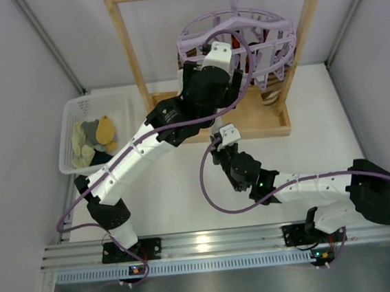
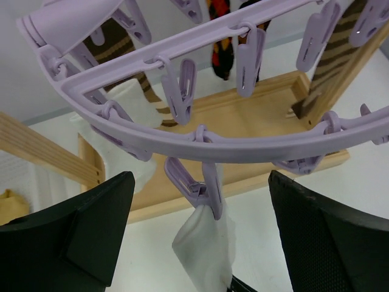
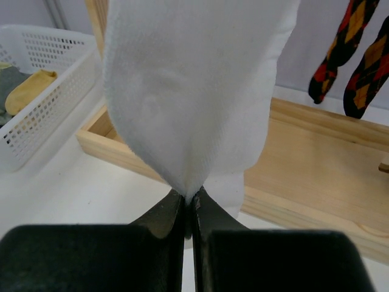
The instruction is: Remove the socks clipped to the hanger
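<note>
A: White sock (image 3: pixel 194 91), where?
B: Tip pinched in closed right gripper (image 3: pixel 188 204), hanging above it. Left gripper (image 2: pixel 200 237) spread wide under hanger rim (image 2: pixel 182 137), astride its clip (image 2: pixel 209 188).
A: Obstacles?
B: Wooden rack base (image 3: pixel 316 158) just ahead; basket (image 3: pixel 42 91) left.

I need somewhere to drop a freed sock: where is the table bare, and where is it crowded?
Bare: the white table right of the light wooden frame rack, and the front strip between the left arm and right arm. Crowded: under the round lavender plastic hanger, hung with socks, and the white plastic basket, holding cloths.
</note>
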